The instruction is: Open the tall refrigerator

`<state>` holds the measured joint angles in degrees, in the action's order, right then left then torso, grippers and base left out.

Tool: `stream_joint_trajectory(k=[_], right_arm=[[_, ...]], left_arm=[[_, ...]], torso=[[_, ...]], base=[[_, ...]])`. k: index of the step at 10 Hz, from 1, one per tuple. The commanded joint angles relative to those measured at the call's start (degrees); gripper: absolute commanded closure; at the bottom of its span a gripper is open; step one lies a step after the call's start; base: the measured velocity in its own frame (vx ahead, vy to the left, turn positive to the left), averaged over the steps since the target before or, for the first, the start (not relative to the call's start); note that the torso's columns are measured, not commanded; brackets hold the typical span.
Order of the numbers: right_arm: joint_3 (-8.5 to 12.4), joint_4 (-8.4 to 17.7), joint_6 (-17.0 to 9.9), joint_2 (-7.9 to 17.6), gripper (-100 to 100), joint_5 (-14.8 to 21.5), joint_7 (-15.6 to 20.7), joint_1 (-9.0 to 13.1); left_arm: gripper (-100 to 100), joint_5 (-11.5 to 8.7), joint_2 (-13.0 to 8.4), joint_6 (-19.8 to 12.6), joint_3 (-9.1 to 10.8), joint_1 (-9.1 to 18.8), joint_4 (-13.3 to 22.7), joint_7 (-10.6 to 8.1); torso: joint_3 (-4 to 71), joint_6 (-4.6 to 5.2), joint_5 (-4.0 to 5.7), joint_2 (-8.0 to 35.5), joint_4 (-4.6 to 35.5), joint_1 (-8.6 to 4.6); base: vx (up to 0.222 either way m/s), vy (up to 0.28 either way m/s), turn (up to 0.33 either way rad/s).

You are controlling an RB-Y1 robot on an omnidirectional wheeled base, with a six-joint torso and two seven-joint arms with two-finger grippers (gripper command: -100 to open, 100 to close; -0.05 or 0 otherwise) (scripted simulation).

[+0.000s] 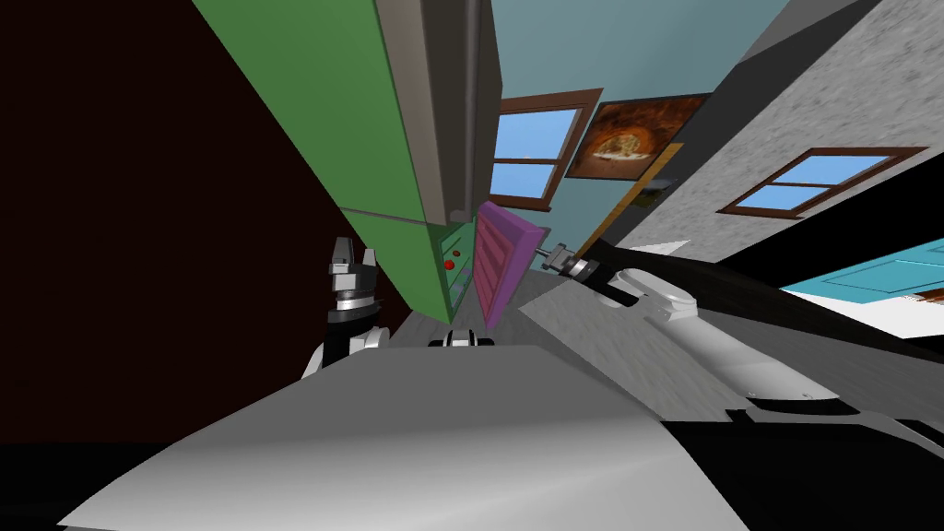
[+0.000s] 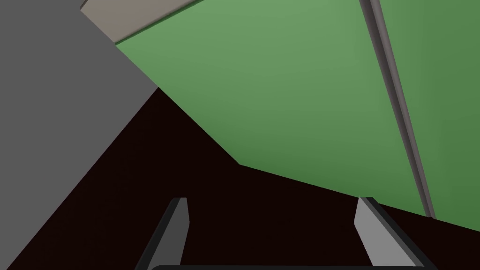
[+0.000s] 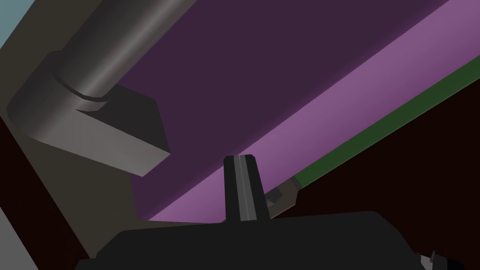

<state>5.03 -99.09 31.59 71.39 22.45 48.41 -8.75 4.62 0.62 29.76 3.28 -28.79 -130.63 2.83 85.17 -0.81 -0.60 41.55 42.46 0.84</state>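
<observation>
Green refrigerator (image 1: 369, 120): tall, it stands ahead and to my left in the head view. Its side is green and its front is a grey-brown panel (image 1: 433, 92). The left wrist view shows the green face from near.
Purple panel (image 1: 502, 258): just beside the lower part of the refrigerator, at an angle to it. The head view shows a ribbed face. The right wrist view shows a smooth purple face, partly dark and partly light, with a green edge along it.
Grey handle (image 3: 93, 89): a thick round bar on a blocky foot, fixed on the purple panel. The right wrist view shows it near; in the head view it is mostly hidden behind the purple panel.
Thin grey bar (image 2: 398, 117): it runs straight across the green face in the left wrist view.
Left gripper (image 1: 356, 254): held upright near the green side, apart from it. Its fingers (image 2: 370, 229) are spread wide with nothing between them.
Right gripper (image 3: 240, 161): the head view places it at the outer edge of the purple panel; touching or not, I cannot tell. The wrist view shows its two fingers (image 3: 240, 187) pressed together, pinching nothing, near the foot of the handle.
</observation>
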Motion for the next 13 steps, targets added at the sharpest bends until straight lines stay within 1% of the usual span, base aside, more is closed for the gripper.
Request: stream_joint_trajectory(k=[1, 2, 3, 4, 5, 6, 8, 10, 12, 13], right_arm=[[-3.3, 3.4, 1.7, 2.5, 100, -2.5, 2.1, 3.5], [-3.8, 5.0, 1.7, 2.5, 100, -2.5, 2.1, 5.0], [-3.8, 5.3, 1.7, 2.5, 100, -2.5, 2.1, 6.8], [-4.8, 6.1, 2.5, 2.0, 100, -2.0, 2.3, 5.6], [-4.2, 6.6, 1.3, 1.4, -100, -0.8, 4.3, 6.2], [-3.9, 6.8, 0.8, 1.2, -100, -0.3, 5.2, 6.4], [-3.1, 7.2, -0.5, 0.6, -100, 1.0, 7.2, 6.9], [-2.6, 7.5, -1.4, 0.2, -100, 1.9, 8.7, 7.3], [-2.0, 7.8, -2.4, -0.2, -100, 2.8, 10.1, 7.6], [-2.0, 7.8, -2.4, -0.2, -100, 2.8, 10.1, 7.6]], left_arm=[[0, 0.0, 0.0, 0.0, 0.0, 0.0, 0.0, 0.0], [0, 0.0, 0.0, 0.0, -0.01, 0.0, 0.0, 0.0], [0, 0.0, 0.0, 0.0, -0.01, 0.0, 0.0, 0.0], [0, 0.0, 0.0, 0.0, 0.0, 0.0, 0.0, 0.0], [0, 0.0, 0.0, 0.0, 0.0, 0.0, 0.0, 0.0], [0, 0.0, 0.0, 0.0, 0.0, 0.0, 0.0, 0.0], [0, 0.0, 0.0, 0.0, 0.0, 0.0, 0.0, 0.0], [0, 0.0, 0.0, 0.0, 0.0, 0.0, 0.0, 0.0], [0, 0.0, 0.0, 0.0, 0.0, 0.0, 0.0, 0.0], [0, 0.0, 0.0, 0.0, 0.0, 0.0, 0.0, 0.0]], torso=[[0.0, -0.04, 0.02, -0.1, -0.1, 0.04], [0.0, 0.19, 0.12, 0.0, -0.2, 0.03], [-0.1, 0.17, 0.21, 0.0, -0.2, -0.16], [-0.1, -0.05, 0.12, 0.0, -0.1, -0.17], [-0.1, 0.18, 0.25, 0.1, -0.2, -0.29], [-0.2, 0.38, 0.34, 0.2, -0.2, -0.43], [-0.2, 0.16, 0.12, 0.2, 0.0, -0.26], [-0.1, -0.16, -0.14, 0.2, 0.1, 0.24], [-0.2, -0.23, -0.28, 0.3, 0.2, 0.56], [-0.2, -0.2, -0.3, 0.3, 0.2, 0.53]], base=[[0.009, 0.041, -0.149], [0.002, 0.064, -0.135], [-0.018, 0.046, -0.051], [-0.023, 0.005, -0.046], [0.0, 0.023, -0.097], [0.012, 0.045, -0.088], [0.04, 0.037, -0.06], [0.019, 0.015, -0.034], [0.017, 0.026, -0.037], [0.018, 0.014, 0.001]])
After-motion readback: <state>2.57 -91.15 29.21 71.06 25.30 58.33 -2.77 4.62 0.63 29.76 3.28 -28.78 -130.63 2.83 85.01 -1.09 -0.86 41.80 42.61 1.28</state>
